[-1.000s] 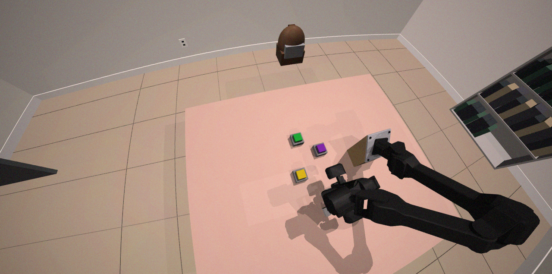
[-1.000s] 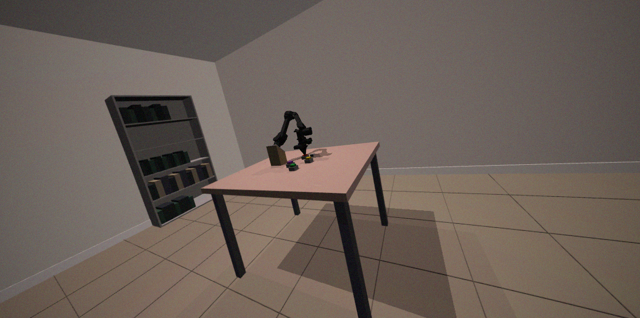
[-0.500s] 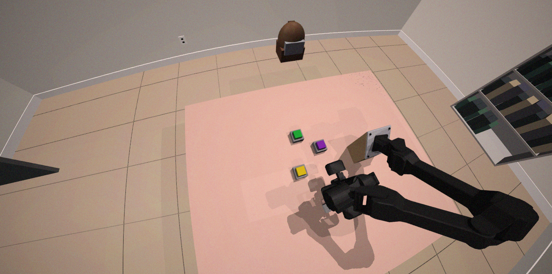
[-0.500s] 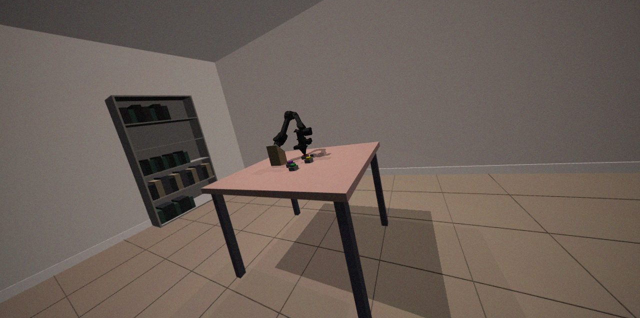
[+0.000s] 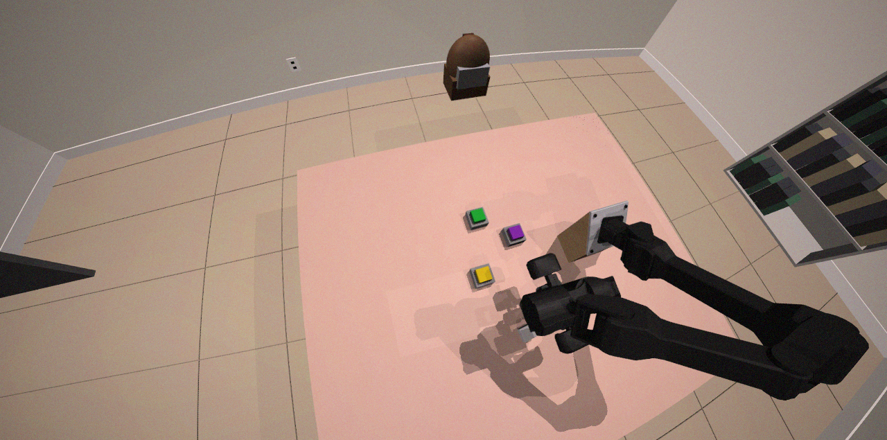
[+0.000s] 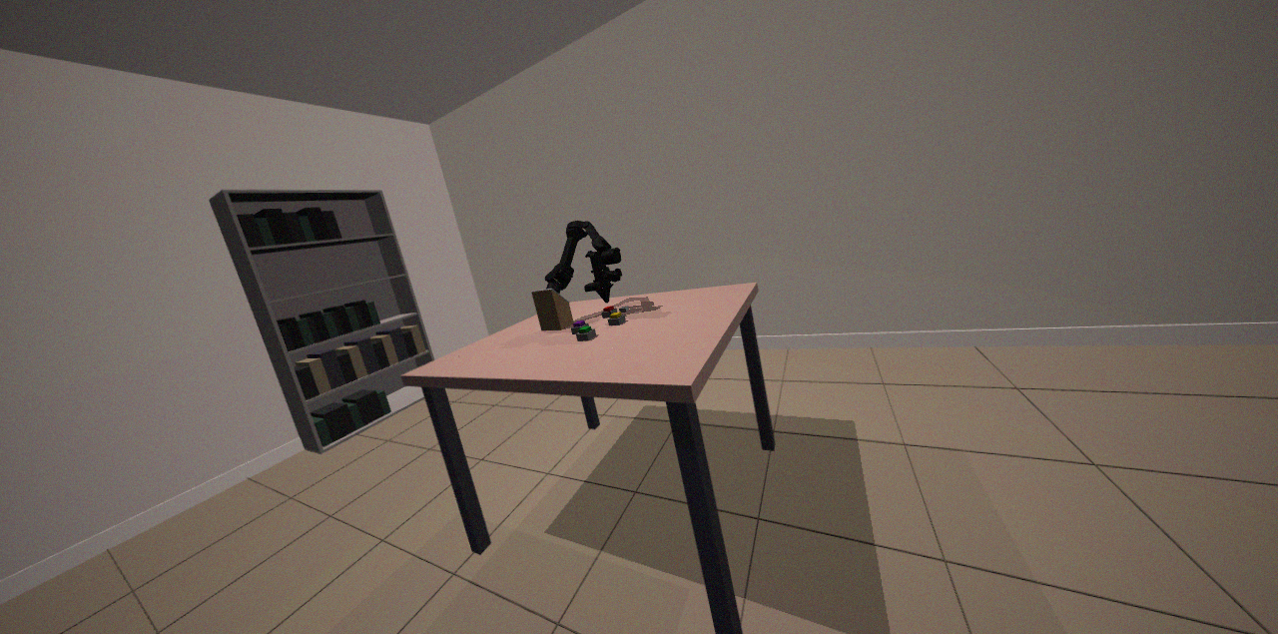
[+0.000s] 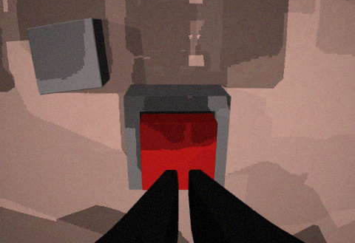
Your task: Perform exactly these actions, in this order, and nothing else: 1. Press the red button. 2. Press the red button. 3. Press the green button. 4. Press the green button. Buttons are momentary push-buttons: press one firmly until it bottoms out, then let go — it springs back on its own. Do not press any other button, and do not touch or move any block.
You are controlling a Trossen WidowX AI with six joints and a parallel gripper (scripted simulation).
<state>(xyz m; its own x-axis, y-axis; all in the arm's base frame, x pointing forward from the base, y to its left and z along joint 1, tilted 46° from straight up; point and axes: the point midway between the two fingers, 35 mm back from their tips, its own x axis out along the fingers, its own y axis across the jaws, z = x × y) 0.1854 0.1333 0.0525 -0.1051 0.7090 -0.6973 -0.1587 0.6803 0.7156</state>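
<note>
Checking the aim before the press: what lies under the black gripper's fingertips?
The square red button in its grey housing sits under the shut gripper. The fingers cover the button's near edge, so contact cannot be seen.

Closed pincer (image 7: 180,174) over red button (image 7: 177,150)
</note>
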